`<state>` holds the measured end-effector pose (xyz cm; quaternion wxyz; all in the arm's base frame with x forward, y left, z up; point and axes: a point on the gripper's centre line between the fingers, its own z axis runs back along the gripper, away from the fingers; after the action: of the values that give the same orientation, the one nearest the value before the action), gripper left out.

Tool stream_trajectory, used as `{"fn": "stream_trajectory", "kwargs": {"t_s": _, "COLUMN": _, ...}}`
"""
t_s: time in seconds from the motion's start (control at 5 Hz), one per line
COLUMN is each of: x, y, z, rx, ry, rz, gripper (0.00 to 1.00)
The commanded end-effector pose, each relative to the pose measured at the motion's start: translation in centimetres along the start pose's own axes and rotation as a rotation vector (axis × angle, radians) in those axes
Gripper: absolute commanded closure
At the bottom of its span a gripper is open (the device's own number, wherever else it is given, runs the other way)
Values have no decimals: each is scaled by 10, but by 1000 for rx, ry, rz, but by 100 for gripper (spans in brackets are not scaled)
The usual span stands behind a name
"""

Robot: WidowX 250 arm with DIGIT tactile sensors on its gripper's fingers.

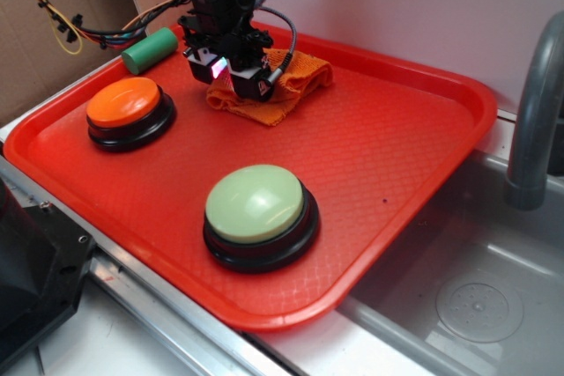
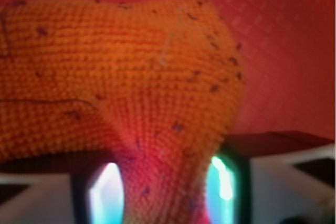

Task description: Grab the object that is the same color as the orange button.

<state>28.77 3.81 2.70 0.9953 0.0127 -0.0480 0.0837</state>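
An orange nubby rag [image 1: 286, 85] lies bunched at the back of the red tray [image 1: 397, 156]. My gripper [image 1: 231, 74] is down on the rag's left part, closing around a fold of it. In the wrist view the rag [image 2: 121, 77] fills most of the frame, and a ridge of cloth runs down between the two glowing fingers [image 2: 223, 187]; the gripper [image 2: 165, 192] is closing on that fold. The orange button [image 1: 125, 103], a glossy dome on a black base, stands at the tray's left, apart from the gripper.
A pale green domed button [image 1: 256, 204] stands near the tray's front. A green cylinder [image 1: 150, 50] lies at the back left by the tray rim. Cables and cardboard are behind; a grey faucet [image 1: 533, 112] and metal sink [image 1: 476, 297] are to the right.
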Motion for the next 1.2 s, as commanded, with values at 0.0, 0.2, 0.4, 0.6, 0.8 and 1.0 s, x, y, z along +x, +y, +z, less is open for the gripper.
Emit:
{"fn": "stream_trajectory", "kwargs": {"t_s": 0.0, "x": 13, "y": 0, "z": 11, "rx": 22, "ry": -35, "rz": 27, "gripper": 100}}
{"fn": "stream_trajectory", "kwargs": {"t_s": 0.2, "x": 11, "y": 0, "z": 20, "rx": 118, "ry": 10, "rz": 49, "gripper": 100}}
{"fn": "stream_trajectory", "kwargs": {"t_s": 0.4, "x": 9, "y": -3, "z": 31, "rx": 150, "ry": 25, "rz": 42, "gripper": 100}}
{"fn": "stream_trajectory", "kwargs": {"t_s": 0.6, "x": 5, "y": -9, "z": 62, "rx": 130, "ry": 34, "rz": 13, "gripper": 100}}
{"fn": "stream_trajectory", "kwargs": {"t_s": 0.8, "x": -8, "y": -20, "z": 97, "rx": 59, "ry": -15, "rz": -16, "gripper": 100}}
{"fn": "stream_trajectory", "kwargs": {"t_s": 1.0, "x": -31, "y": -28, "z": 125, "rx": -2, "ry": -17, "rz": -65, "gripper": 100}}
